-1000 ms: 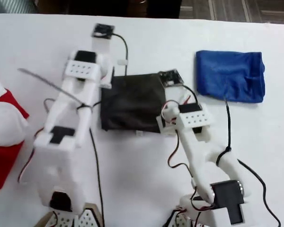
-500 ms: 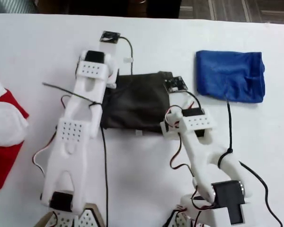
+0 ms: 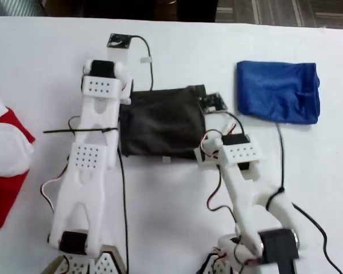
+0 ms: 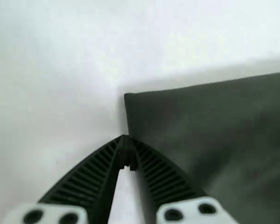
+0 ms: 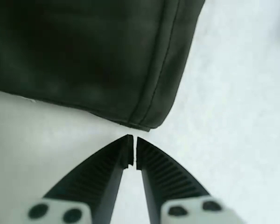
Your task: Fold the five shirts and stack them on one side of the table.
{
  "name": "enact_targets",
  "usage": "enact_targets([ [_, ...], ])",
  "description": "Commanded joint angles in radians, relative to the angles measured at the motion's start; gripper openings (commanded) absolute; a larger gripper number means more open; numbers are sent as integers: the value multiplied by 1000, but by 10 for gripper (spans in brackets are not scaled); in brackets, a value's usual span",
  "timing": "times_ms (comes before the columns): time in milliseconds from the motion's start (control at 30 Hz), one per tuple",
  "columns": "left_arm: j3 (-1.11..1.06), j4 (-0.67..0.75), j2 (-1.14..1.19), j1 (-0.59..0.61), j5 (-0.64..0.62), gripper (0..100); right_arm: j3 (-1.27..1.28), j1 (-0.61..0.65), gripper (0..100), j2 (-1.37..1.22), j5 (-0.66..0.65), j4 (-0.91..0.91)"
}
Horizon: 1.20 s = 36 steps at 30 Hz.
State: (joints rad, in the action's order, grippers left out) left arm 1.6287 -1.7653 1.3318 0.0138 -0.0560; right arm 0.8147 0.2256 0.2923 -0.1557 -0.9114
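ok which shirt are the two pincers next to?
The black shirt, folded mid-table: left pincer at one corner, right pincer at another. The blue shirt lies far right, the red-and-white shirt at the left edge.

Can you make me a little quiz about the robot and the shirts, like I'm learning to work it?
1. True or false: the blue shirt lies folded, apart from the black shirt.
2. What does the right gripper hold in its fingers? A: the black shirt. B: the blue shirt. C: nothing.
3. Fill in: the shirt nearest the right gripper is ___.

Key: 1 true. 2 C. 3 black.
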Motion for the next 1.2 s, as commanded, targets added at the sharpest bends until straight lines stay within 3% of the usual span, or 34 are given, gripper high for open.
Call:
enact_targets([
  [0, 33, -14, -92, 12, -8, 26, -78, -12, 19, 145, -2, 2],
  [167, 27, 55, -98, 0, -8, 26, -121, 24, 19, 150, -6, 16],
  [467, 28, 183, 38, -35, -11, 26, -124, 36, 19, -127, -6, 104],
  [867, 35, 163, 61, 74, -12, 26, -120, -28, 19, -186, -8, 41],
  [1167, 36, 106, 32, 49, -9, 27, -126, -21, 19, -81, -9, 1],
])
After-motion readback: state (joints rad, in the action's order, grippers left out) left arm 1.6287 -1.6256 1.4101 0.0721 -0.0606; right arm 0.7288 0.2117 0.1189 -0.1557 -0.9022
